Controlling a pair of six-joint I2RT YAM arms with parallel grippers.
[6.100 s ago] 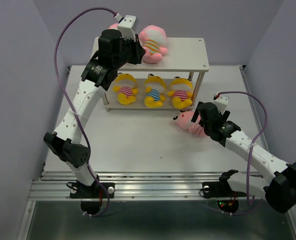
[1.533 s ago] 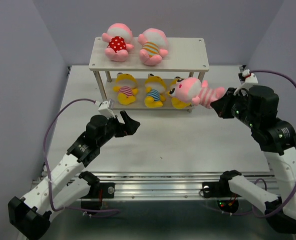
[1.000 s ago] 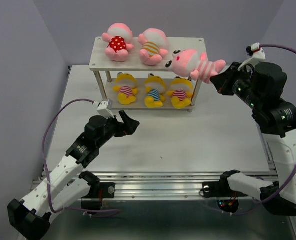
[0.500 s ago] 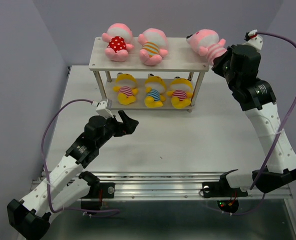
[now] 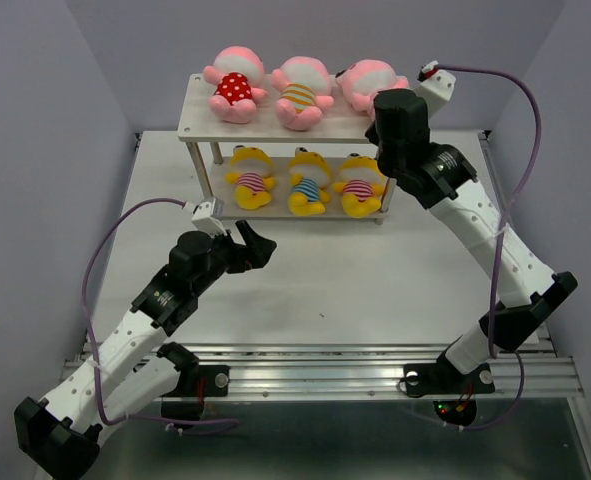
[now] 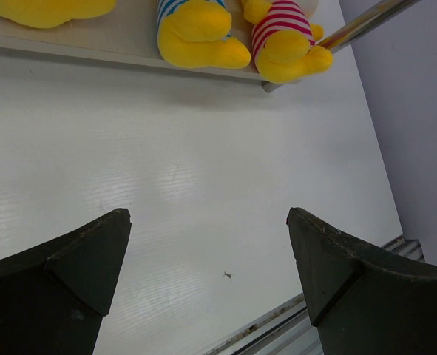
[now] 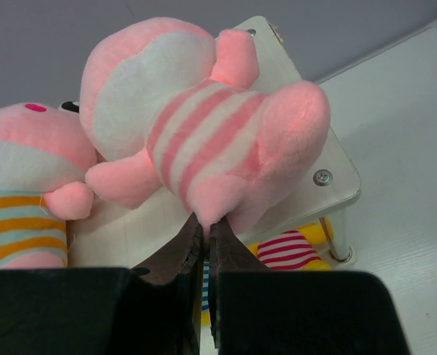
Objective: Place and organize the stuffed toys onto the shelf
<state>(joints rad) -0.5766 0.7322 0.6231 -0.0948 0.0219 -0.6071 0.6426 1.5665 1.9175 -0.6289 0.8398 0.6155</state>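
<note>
While my right gripper pinches the underside of the pink plush doll in pink stripes, doll at the right end of the pale wooden shelf's top board, beside an orange-striped pink doll cut off at the frame edge, my left gripper spread wide over the white table, empty, my arm hiding only the lower part of the held doll from above.

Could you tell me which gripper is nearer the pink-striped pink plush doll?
Right: the right gripper pinches the pink-striped doll atop the shelf; the left gripper hovers open over the table.
</note>
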